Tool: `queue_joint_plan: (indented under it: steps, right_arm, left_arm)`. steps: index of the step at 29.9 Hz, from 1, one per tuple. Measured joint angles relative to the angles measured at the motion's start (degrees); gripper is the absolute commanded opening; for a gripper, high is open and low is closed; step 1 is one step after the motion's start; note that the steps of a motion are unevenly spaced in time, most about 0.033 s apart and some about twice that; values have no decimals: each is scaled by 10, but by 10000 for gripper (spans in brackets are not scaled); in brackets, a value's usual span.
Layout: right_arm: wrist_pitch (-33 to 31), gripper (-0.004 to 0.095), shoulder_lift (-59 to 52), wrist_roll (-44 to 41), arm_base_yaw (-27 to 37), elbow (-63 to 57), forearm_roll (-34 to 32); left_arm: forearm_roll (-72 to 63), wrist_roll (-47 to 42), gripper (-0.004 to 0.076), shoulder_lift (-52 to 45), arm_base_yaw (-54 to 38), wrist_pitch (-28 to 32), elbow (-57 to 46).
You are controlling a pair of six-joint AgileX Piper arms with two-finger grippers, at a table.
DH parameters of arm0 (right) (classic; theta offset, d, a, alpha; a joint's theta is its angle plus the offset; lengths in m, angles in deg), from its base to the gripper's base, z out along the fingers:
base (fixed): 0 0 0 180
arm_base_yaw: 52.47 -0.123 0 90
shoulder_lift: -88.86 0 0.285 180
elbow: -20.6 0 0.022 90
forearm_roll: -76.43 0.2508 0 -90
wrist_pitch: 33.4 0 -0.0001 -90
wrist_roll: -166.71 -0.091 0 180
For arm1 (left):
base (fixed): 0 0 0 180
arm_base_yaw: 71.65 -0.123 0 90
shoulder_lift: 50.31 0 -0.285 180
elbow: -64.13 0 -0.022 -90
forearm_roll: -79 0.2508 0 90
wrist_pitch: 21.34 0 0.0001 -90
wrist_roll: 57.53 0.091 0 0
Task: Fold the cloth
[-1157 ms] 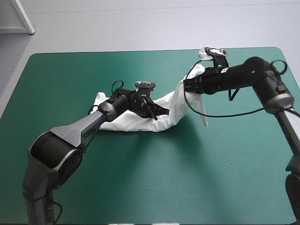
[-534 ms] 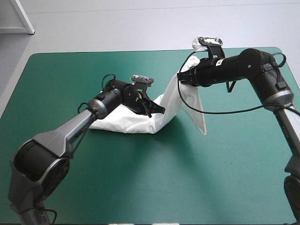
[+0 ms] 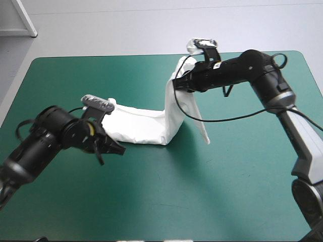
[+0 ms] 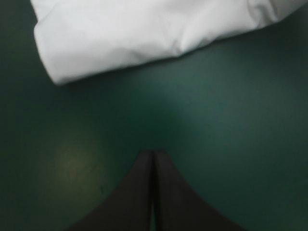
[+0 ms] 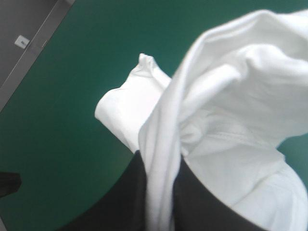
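T-shirt [image 3: 144, 126] is pinched aloft at its right end by the right gripper [image 3: 177, 84]; its low end is seen just ahead of the left gripper [image 3: 113, 149], jaws pressed together.

No text, number, brand or sign can be read. A small pale sticker [image 3: 217, 65] sits on the right arm's wrist, just beside the lifted end of the T-shirt [image 3: 144, 126]. A small yellow mark [image 3: 91, 129] shows on the left arm's wrist, near the lying end of the T-shirt. Both are too small to tell whether they carry any writing.
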Motion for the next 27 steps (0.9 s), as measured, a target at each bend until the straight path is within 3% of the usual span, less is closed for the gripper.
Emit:
queue_joint_plan:
  steps: [7,16,18,22,24,27]
  right_arm:
    - [11,-14,136,4,-107,130,4]
    - [44,9,350,-9,-193,350,8]
    - [47,120,395,-14,-200,395,16]
    - [46,579,449,-16,-202,447,30]
    - [43,738,457,-17,-202,456,30]
    - [27,755,456,-21,-202,467,31]
  left_arm:
    - [3,-45,-10,-176,0,-10,-149]
    - [4,-66,-10,-283,0,-10,-221]
    - [5,-66,-10,-293,0,-11,-227]
    - [5,-66,-10,-300,0,-12,-231]
    - [5,-66,-10,-300,0,-12,-232]
    - [5,-66,-10,-300,0,-12,-232]
